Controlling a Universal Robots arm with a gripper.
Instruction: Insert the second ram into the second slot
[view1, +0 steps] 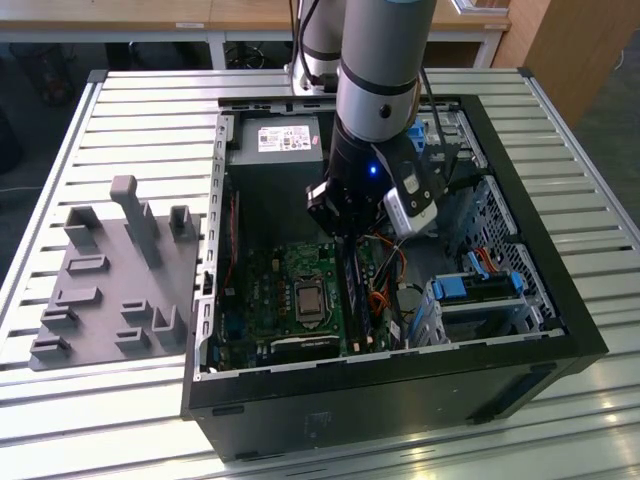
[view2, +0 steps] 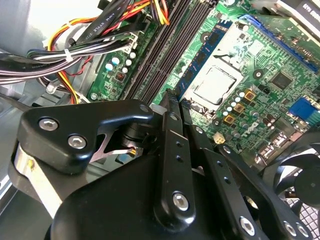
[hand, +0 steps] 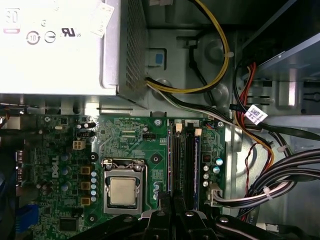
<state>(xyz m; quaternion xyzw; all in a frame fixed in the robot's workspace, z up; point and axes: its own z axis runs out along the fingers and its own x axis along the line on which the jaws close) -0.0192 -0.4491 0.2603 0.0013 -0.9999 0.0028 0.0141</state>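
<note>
In the second wrist view the gripper (view2: 169, 100) fills the foreground, its black links converging to a narrow tip. The fingers (view2: 171, 145) are slightly apart, with the near end of the ram stick between them.

Directly ahead of that tip, the second ram (view2: 202, 52) stands on edge in the bank of memory slots (view2: 165, 50), on the side nearest the CPU socket (view2: 215, 85). Its blue face is turned toward the socket. Its long axis runs straight away from the gripper, in line with the slots, so the tip sits at the stick's near end rather than over its middle. I cannot tell whether the stick is fully seated.

On the other side of the slots, a bundle of cables (view2: 75, 55) crosses the board.

In the first wrist view the gripper (hand: 169, 200) lines up with the dark slots (hand: 191, 160), with the socket (hand: 122, 190) beside them and the power supply (hand: 55, 45) beyond.

In the exterior view the gripper (view1: 345, 235) reaches down inside the open computer case (view1: 400, 410). A grey parts fixture (view1: 110, 270) lies on the table, well apart on the exterior view's left.
</note>
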